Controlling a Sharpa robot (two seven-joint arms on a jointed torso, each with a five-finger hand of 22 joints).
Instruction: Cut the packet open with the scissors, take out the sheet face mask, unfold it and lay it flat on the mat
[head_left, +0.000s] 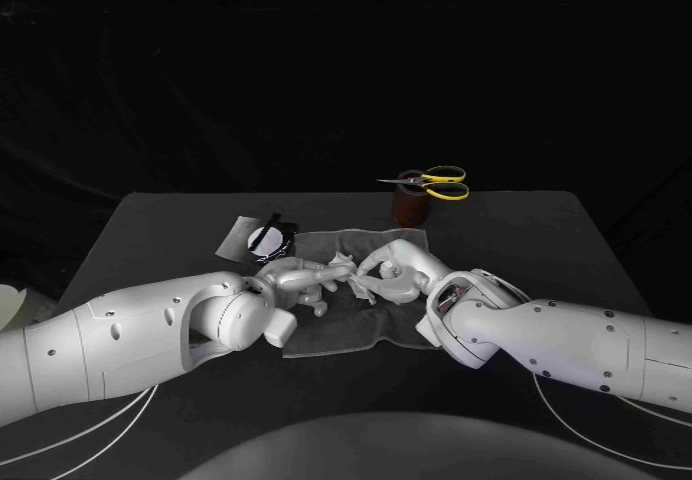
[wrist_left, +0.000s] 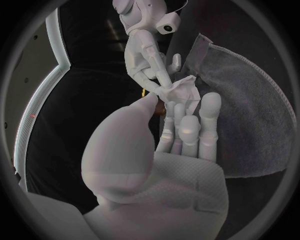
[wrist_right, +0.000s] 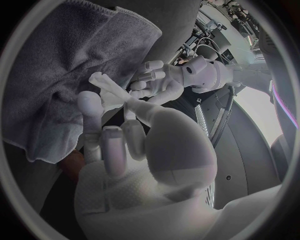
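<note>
Pulling unevenly may tear the mask (wrist_left: 181, 91), pinched between left hand (head_left: 300, 282) and right hand (head_left: 387, 283) above the mat (head_left: 339, 335).

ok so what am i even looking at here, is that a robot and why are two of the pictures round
Yes, it is a robot. Its left hand and right hand are silver and many-fingered, on white arms. The square picture comes from a camera on its head, looking down at a black table. The round ones come from fisheye cameras at the wrists, behind each hand, so straight edges bend.

On the table lie a grey mat, a packet and yellow-handled scissors resting on a brown cylinder. Over the mat the hands meet at a white, crumpled sheet face mask. The right hand pinches it. The left hand's fingers reach it, but I cannot tell whether they grip.
</note>
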